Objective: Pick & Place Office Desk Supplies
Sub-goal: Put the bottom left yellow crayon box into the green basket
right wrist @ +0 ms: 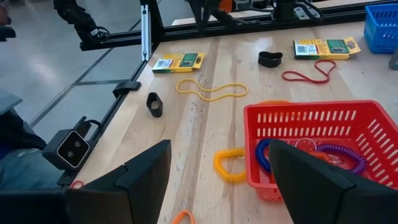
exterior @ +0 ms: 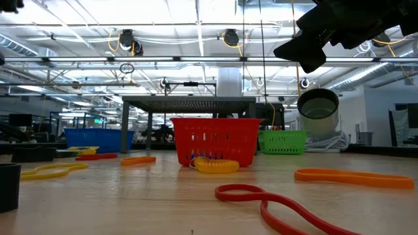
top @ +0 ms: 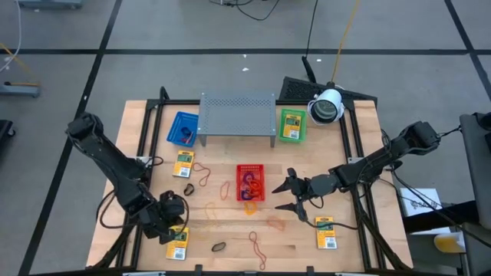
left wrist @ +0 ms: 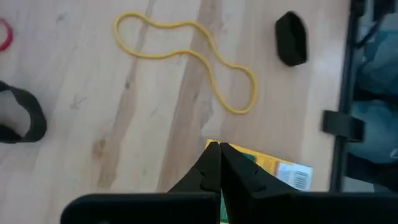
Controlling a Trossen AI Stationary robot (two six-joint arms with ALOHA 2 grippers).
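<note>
The left gripper (left wrist: pixel 219 149) is above the table's near left corner, its two fingers pressed fully together with the tips above the edge of a yellow-and-green packet (left wrist: pixel 273 169), not touching it. A yellow rubber band (left wrist: pixel 186 56) lies near on the wood. The right gripper (top: pixel 290 192) hovers just beside the red basket (top: pixel 251 169) – fingers wide apart, holding nothing. Other packets lie near the blue basket (top: pixel 182 129) and at the near right (top: pixel 326 232)
</note>
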